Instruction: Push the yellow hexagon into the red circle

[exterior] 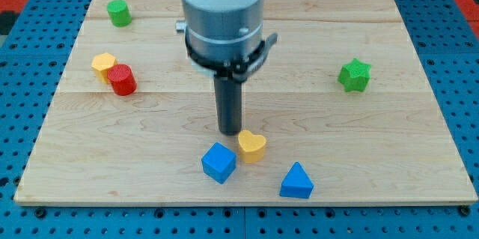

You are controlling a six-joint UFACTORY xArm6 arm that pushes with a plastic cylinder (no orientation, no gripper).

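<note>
The yellow hexagon [103, 64] lies at the view's left on the wooden board, touching the red circle [121, 80], which sits just to its lower right. My tip [229, 132] is near the board's middle, far to the right of both, just above and left of a yellow heart [252, 146]. The rod hangs from the grey and white arm body [224, 14] at the view's top.
A blue cube [218, 162] lies left of and below the yellow heart, a blue triangle [297, 181] to its lower right. A green cylinder [118, 12] is at the top left, a green star [355, 75] at the right. The board [419, 156] sits on a blue pegboard.
</note>
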